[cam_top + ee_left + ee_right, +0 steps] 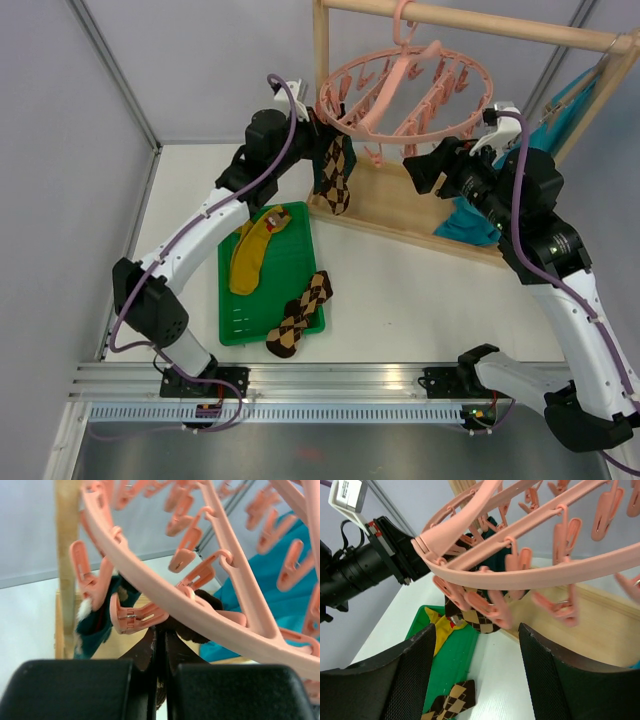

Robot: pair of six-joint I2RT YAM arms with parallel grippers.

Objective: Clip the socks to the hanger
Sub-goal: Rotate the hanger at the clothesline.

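Observation:
The round pink hanger [405, 92] hangs by its hook from the wooden rail. My left gripper [322, 137] is at its left rim, shut on a brown-tan argyle sock [338, 178] that hangs below it. In the left wrist view the shut gripper [161, 632] pinches dark sock fabric [162, 692] right under a pink clip [136, 617]. A dark teal sock [100, 617] hangs from a clip beside it. My right gripper [418, 170] is open and empty under the hanger's right side; in its wrist view [475, 670] the hanger ring [520, 577] is above the fingers.
A green tray [270, 290] on the table holds a mustard yellow sock [255, 250] and a second argyle sock [300, 315]. The wooden rack frame [400, 210] stands behind. A turquoise cloth [468, 222] hangs at the right.

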